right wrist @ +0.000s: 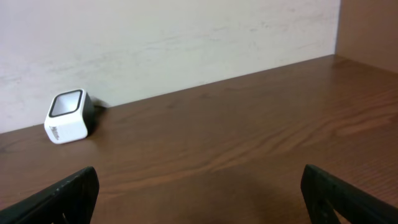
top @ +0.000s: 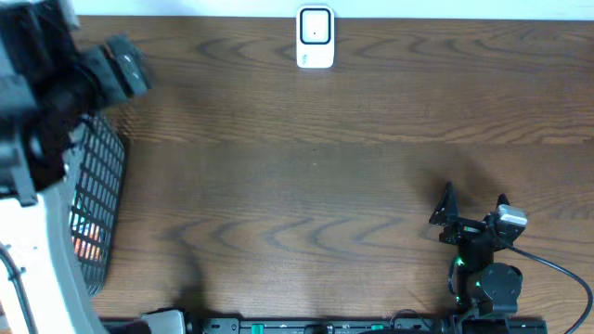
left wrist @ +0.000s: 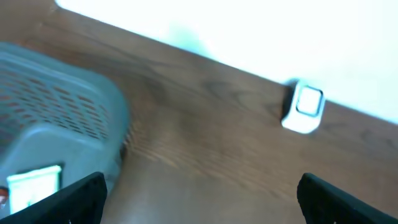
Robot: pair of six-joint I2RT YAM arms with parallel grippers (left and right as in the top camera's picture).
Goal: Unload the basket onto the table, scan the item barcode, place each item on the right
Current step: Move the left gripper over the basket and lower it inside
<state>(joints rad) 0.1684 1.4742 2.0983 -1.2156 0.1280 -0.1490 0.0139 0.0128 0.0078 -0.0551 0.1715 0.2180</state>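
Item [left wrist: 34,185]: a pale box with a green edge, seen only in the left wrist view, apparently lying in the grey mesh basket [left wrist: 62,106] at the left end of the tabletop [top: 316,186]. From overhead only orange and green patches show through the mesh, so how many things the basket holds cannot be told. Print on the box is too blurred to read, and no barcode can be made out. The left arm [top: 56,74] hangs over the basket with the left jaws spread wide and nothing between them. The white scanner [top: 315,37], with its dark window, stands at the far edge of the tabletop near the middle, well apart from the basket. A short line of lettering runs along its side in the right wrist view, too small to read. The right arm [top: 487,269] sits at the near right, right jaws fully spread and empty, facing the scanner from a distance. Progress, as judged: nothing picked up, nothing presented. The grasp, the carry to the scanner and the scan itself all remain.
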